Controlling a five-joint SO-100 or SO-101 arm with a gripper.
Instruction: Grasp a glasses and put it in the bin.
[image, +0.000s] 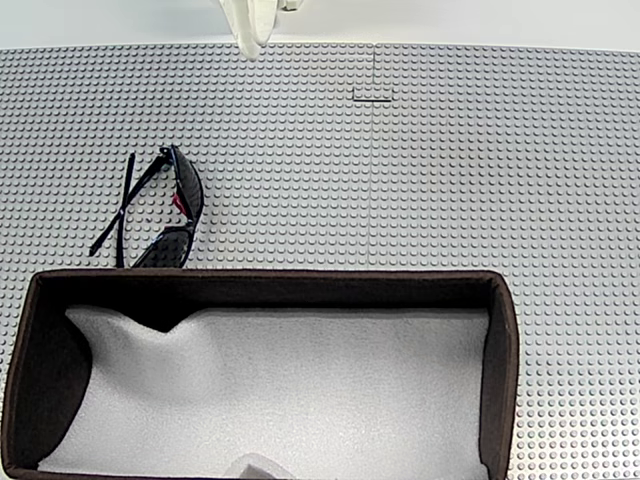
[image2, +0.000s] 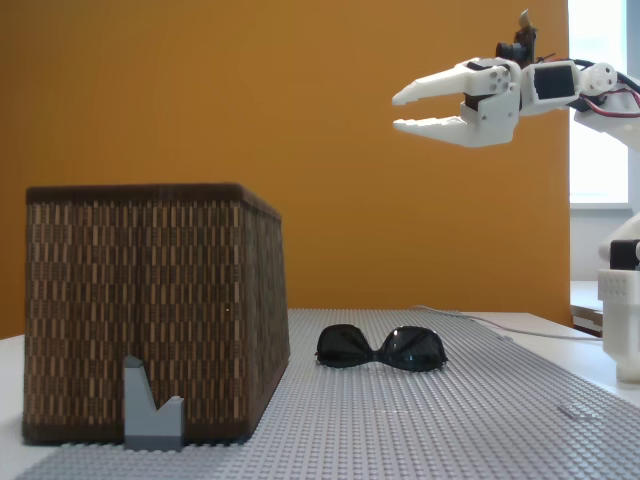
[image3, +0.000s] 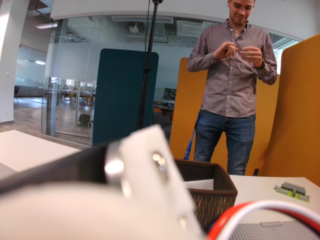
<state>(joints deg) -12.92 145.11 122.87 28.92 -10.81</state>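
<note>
A grey studded baseplate (image: 420, 170) covers the table, w/ an orange wall (image2: 250, 90) behind it in a fixed view. The bin (image: 260, 285), a large box w/ dark brown woven walls and white foam lining inside, is seen at the bottom of a fixed view, from above, and at left in a fixed view (image2: 150, 300), from the side. The sunglasses (image: 165, 210) are lying on the baseplate just beside the bin's far wall, outside it, near its left corner as that view shows it; the temples are partly folded. In the side view the sunglasses (image2: 382, 348) rest on the plate, right of the bin.

The white gripper (image2: 405, 112) is held high in the air, well apart from the sunglasses, and its two fingers are spread, nothing between them. A small grey block (image2: 152, 407) stands in front of the bin. In the wrist view a person (image3: 232, 80) is standing behind the bin, hands raised at chest level.
</note>
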